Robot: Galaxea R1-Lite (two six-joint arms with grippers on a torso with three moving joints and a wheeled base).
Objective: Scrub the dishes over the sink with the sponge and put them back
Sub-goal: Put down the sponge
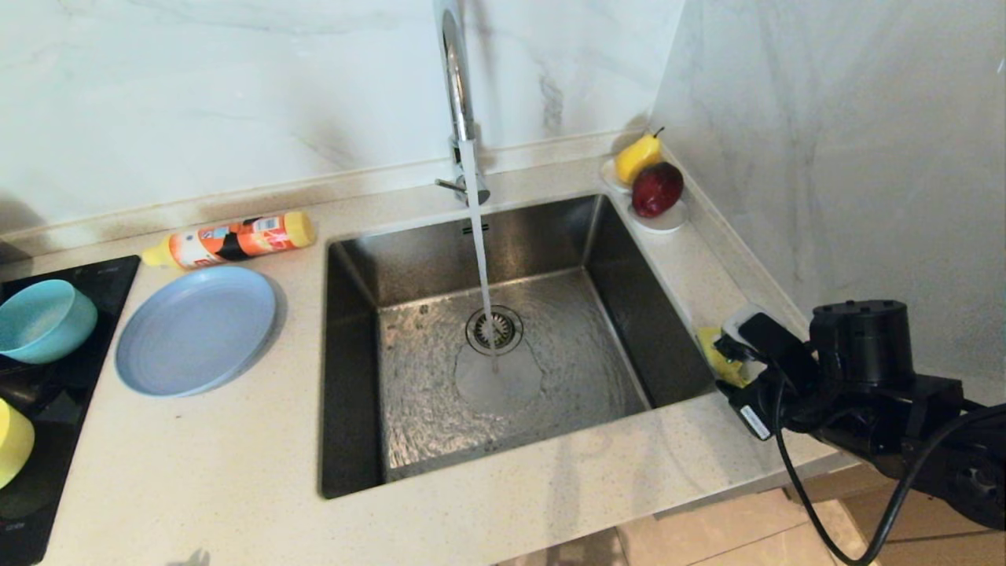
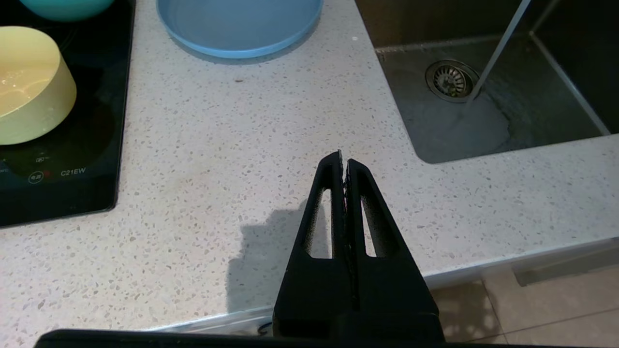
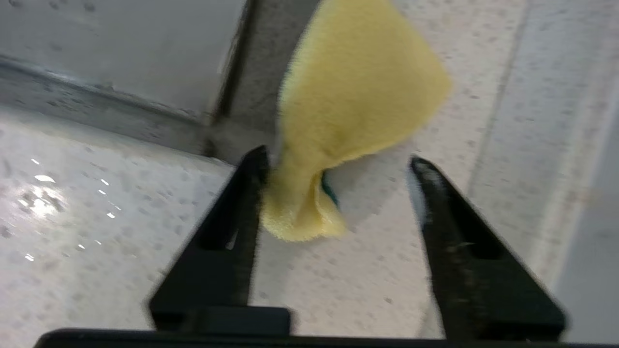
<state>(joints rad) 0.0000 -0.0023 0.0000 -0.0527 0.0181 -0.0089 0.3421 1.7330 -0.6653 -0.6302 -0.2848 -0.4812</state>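
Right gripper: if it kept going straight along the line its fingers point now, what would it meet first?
The sponge. It lies on the countertop just beyond the open right gripper, its near end already between the fingers, close to one of them. Whether it touches that finger is unclear.

We see even, bright light; glare glints off the wet counter point(image 3: 43, 193), and the sponge point(image 3: 358, 96) blurs in motion.

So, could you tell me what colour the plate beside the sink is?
The plate is pale grey-blue, clearest in the head view.
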